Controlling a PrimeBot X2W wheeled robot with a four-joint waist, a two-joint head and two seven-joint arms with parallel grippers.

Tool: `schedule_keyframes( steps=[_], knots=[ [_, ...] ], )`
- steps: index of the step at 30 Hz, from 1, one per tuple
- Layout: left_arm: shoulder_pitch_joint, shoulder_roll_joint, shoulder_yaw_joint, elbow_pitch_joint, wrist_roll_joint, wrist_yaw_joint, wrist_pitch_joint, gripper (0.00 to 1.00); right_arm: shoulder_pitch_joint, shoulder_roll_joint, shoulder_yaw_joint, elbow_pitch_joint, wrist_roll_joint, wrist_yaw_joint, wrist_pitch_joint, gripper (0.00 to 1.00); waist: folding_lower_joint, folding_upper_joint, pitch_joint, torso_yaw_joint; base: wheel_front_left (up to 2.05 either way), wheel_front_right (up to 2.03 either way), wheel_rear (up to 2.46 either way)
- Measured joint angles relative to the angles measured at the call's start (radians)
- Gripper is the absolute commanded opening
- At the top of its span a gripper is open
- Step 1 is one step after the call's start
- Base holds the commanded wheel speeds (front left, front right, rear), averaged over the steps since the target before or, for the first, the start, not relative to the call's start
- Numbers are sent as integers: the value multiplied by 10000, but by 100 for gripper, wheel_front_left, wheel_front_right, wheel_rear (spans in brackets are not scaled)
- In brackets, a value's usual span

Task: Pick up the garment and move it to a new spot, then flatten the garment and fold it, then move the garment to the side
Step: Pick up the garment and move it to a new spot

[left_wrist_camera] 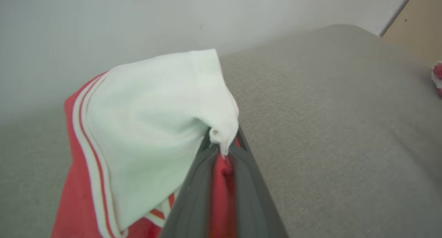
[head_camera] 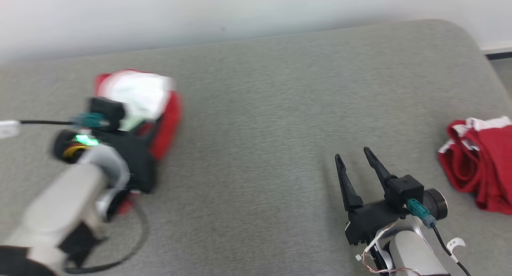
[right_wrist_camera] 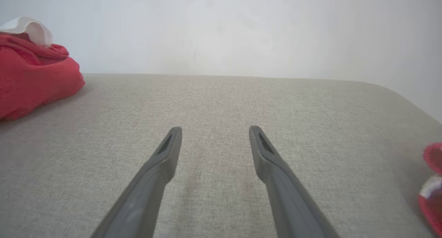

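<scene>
Two grippers: left gripper point(left_wrist_camera: 223, 145) clamped on red-and-white fabric garment point(left_wrist_camera: 148, 120), probably carry step; right gripper point(right_wrist_camera: 214, 138) spread, empty. Next: set down, flatten.

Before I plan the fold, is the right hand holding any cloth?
No, the right hand has its two fingers spread apart with bare grey surface between them.

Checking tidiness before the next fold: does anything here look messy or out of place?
Yes. A second red garment lies folded in layers at the right edge of the grey surface. But the garment pinched in the left gripper is bunched, its white part on top. Nothing looks spilled or torn.
</scene>
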Motion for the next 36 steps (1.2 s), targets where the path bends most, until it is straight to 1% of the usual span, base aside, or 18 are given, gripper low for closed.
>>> schedule_keyframes(
  steps=[5,13,16,19,20,21,22,24,27,29,30,33,36],
  knots=[
    [-165,-802,-899,-472,-261,-2,-570,0,126,48,-111,15,4,0,2,100,0,0,-148,-503,0,0,0],
    [-629,-1994,-1845,-512,-754,-2,-1709,0,260,148,-192,-35,79,0,0,100,0,0,-259,-1041,0,0,0],
    [-687,-2449,-2123,-295,-888,-6,-2057,0,272,176,-213,0,75,0,0,100,0,1,-272,-1052,0,0,0],
    [-657,-2579,-2186,324,-836,-6,-2383,0,272,221,-176,44,73,0,0,100,0,0,-317,-1059,0,0,0],
    [-615,-2592,-2178,493,-746,-6,-2466,25,270,234,-167,48,73,0,0,100,0,0,-332,-1059,0,0,0],
    [-535,-2610,-2121,650,-713,-6,-2512,92,269,244,-180,58,73,0,0,100,0,0,-343,-1051,0,0,0],
    [-469,-2627,-2082,840,-571,-6,-2541,100,267,251,-190,56,73,0,0,100,0,0,-353,-1033,0,0,0],
    [-314,-2663,-1666,1014,-424,-6,-2564,100,268,257,-245,65,67,0,0,100,0,0,-378,-979,0,0,0],
    [-38,-2581,-715,865,226,173,-2592,100,293,268,-328,54,21,0,0,100,0,0,-428,-851,0,0,0],
    [505,-2470,-123,744,648,268,-2591,100,339,274,-353,56,4,0,2,100,0,0,-488,-766,0,0,0],
    [505,-2470,-123,744,648,268,-2591,100,339,274,-353,56,4,0,2,100,0,0,-488,-766,0,0,0],
    [1350,-2240,953,462,1164,410,-2592,100,408,290,-362,75,2,0,0,100,0,0,-609,-643,0,0,0],
    [2298,-2173,2520,-109,1515,723,-2592,100,453,303,-422,50,0,0,0,100,0,0,-758,-510,0,0,0]
  ],
)
